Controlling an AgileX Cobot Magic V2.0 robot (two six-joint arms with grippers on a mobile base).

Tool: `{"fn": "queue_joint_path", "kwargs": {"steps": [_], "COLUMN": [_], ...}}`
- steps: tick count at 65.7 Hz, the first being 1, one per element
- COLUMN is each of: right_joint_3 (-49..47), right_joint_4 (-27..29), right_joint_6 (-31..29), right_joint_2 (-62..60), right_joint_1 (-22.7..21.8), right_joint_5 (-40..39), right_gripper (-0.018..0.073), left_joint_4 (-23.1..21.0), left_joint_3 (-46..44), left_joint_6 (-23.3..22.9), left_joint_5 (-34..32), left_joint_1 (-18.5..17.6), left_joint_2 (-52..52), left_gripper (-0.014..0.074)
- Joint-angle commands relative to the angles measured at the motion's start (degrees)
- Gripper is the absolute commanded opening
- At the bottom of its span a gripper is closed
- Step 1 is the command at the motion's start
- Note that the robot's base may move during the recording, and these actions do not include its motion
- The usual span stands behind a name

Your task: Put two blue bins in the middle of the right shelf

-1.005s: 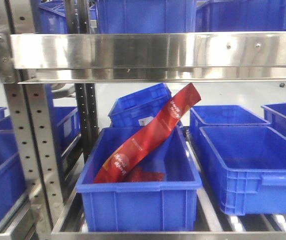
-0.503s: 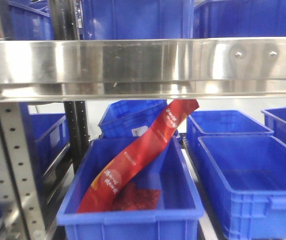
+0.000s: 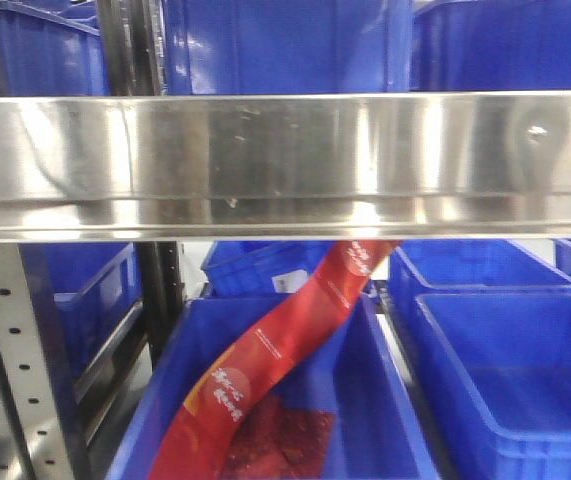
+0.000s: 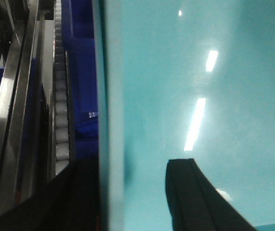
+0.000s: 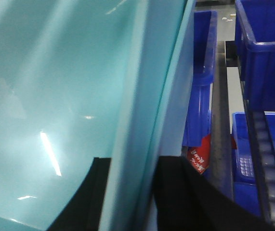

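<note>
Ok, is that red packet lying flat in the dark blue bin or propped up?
Propped up. The red packet slants from the dark blue bin's floor up past its back rim, its top end hidden behind the steel shelf rail.

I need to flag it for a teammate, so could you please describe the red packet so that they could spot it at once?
Look under the wide steel shelf beam to the dark blue bin directly below it. The red packet leans diagonally out of that bin, its top reaching behind the beam; it is the only long red item among blue bins.
</note>
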Motion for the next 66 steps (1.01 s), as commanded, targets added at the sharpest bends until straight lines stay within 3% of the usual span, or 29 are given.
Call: {"fn": "queue_joint_path", "kwargs": {"steps": [1, 66], "right_joint_3": [-0.9, -0.9], "right_joint_4": [-0.3, -0.3], "right_joint_6": [-0.5, -0.5], "right_joint_2": [-1.5, -1.5], "right_joint_1": [-0.4, -0.4], "right_joint_5": [-8.7, -8.7], "right_gripper": [-0.0154, -0.0154], "left_joint_4": [1.2, 1.2], "left_joint_3": [-0.9, -0.9], "left_joint_6": [2.3, 2.3], "left_joint_5": [-3.5, -3.5], "left_joint_1": [0.2, 0.2], "left_joint_2": [-1.2, -1.2], "left_gripper": [-0.0111, -0.0111]}}
